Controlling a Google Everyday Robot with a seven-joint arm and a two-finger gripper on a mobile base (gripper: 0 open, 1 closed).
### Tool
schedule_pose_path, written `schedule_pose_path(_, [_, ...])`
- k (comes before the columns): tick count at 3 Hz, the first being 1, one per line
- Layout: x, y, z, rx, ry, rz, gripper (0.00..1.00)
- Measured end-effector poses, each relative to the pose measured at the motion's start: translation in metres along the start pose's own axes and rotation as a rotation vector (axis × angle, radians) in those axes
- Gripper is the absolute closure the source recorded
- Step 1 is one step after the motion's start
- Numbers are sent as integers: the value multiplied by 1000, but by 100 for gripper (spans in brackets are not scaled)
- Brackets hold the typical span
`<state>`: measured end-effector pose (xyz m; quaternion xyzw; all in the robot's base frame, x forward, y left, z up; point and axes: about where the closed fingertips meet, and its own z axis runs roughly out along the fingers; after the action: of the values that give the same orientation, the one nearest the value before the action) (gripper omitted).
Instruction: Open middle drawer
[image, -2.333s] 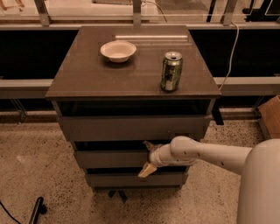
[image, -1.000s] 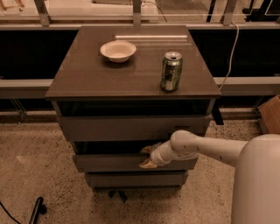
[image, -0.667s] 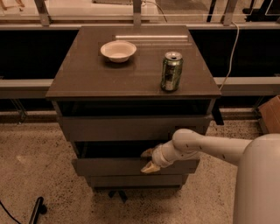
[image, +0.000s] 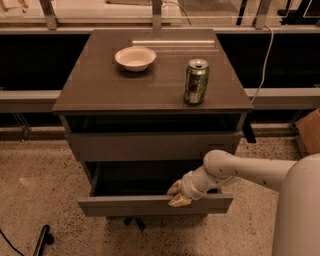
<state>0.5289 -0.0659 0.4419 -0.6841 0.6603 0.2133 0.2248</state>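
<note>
hand (image: 177, 196) is at the middle drawer (image: 130, 205) front's top edge; drawer stands open

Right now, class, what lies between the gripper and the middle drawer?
Nothing: in the camera view the gripper sits right on the top front edge of the pulled-out middle drawer.

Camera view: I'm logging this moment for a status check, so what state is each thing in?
middle drawer: pulled well out, dark inside showing.
top drawer: sits back, not pulled out like the middle one.
gripper: at the middle drawer's front top edge, right of centre.
can: upright on the cabinet top.
bowl: upright, looks empty.
</note>
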Motion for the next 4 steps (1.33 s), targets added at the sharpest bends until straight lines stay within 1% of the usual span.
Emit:
schedule_pose_path(1, [11, 25, -11, -33, 23, 35, 58])
schedule_pose_path(2, [16, 38, -25, -31, 19, 50, 39])
schedule_pose_path(3, [16, 38, -23, -34, 18, 50, 16])
schedule_pose_path(4, [15, 39, -21, -37, 17, 49, 0])
